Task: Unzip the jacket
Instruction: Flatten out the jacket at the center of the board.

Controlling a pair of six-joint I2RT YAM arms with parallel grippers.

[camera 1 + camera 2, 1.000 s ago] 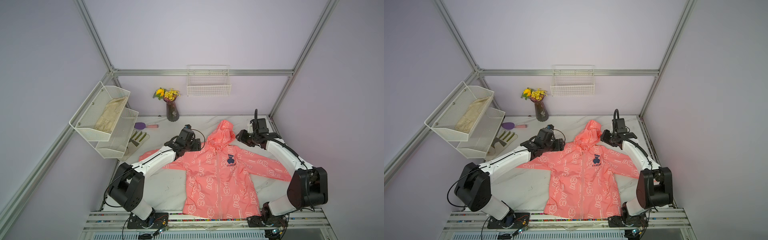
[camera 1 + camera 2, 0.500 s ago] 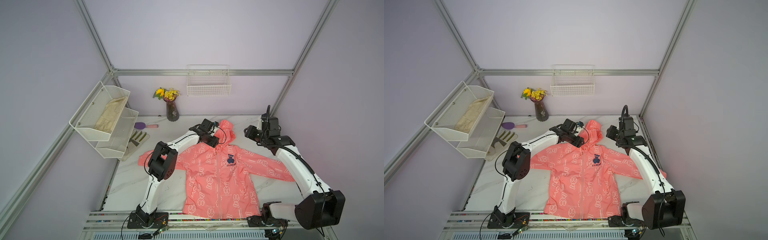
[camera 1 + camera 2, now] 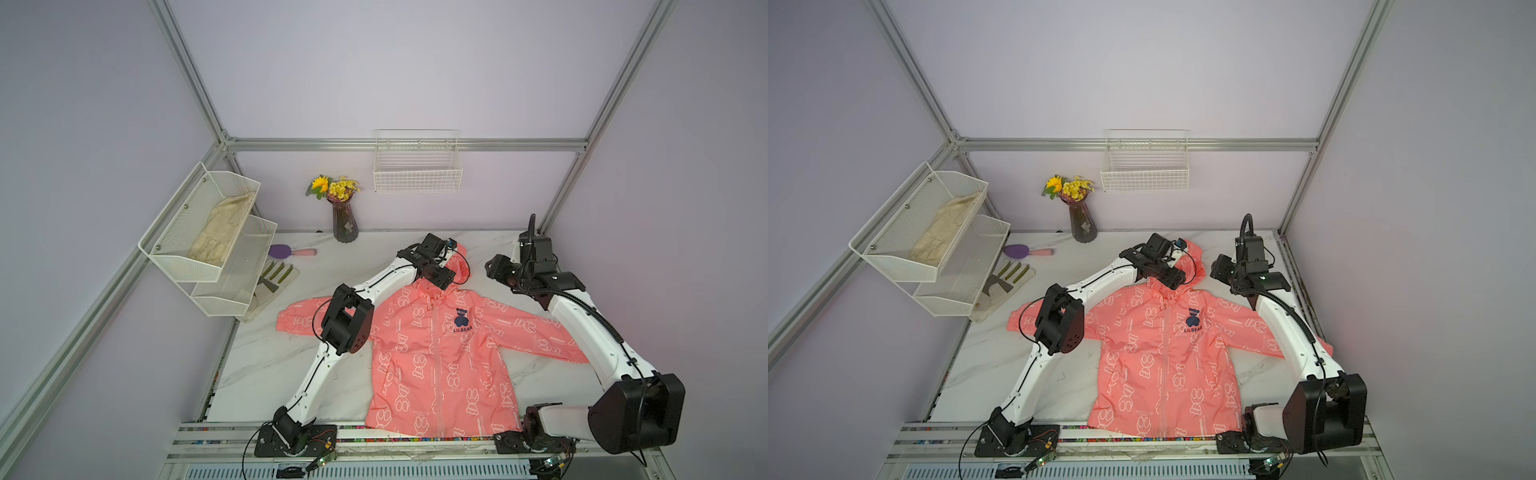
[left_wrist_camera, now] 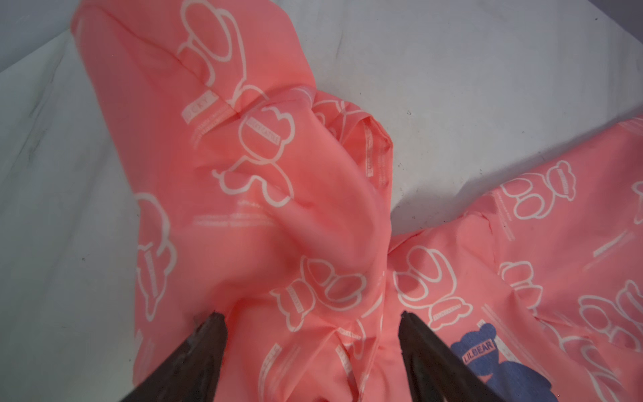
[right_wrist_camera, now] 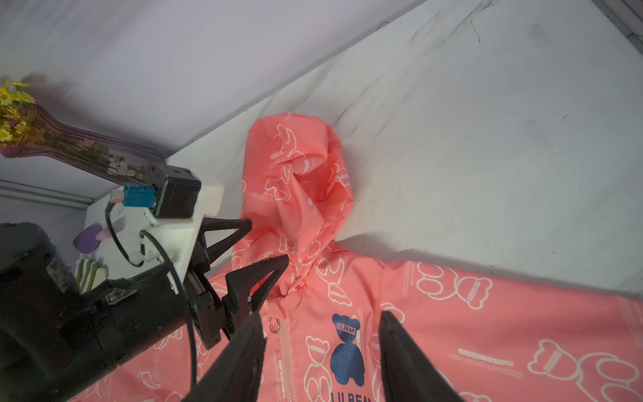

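In a top view the jacket [image 3: 436, 357] lies flat and front-up on the counter [image 3: 270, 365]. It fills the lower middle of the frame, with its sleeves spread to either side and its hood toward the back wall. The zipper [image 3: 436, 365] looks closed from collar to hem. The left gripper [image 3: 446, 282] sits at the base of the hood, just below and right of centre frame, and the right gripper [image 3: 492, 270] hangs a little to the right of the hood. In the left wrist view the hood [image 4: 243, 156] is a loose, rumpled heap of thin fabric. That gripper's jaws stand apart with pink cloth beneath them and nothing pinched, though whether the tips touch the fabric is hard to say from here. The right wrist view agrees: the left gripper's fingers [image 5: 264, 268] are spread at the collar, one tip against the hood. The right gripper's own jaws are apart and empty above the chest, near the dark blue bear logo [image 5: 346, 348]. A small metal ring pull [image 5: 274, 325] lies at the top of the zipper, just under the collar. The jacket looks very light, soft and rather slick, so it would likely slide and bunch if the pull were dragged alone. The best hold, I judge, is to pinch the collar right beside the zipper top with one gripper as an anchor. The other gripper would then take the ring or its slider and draw it toward the hem.
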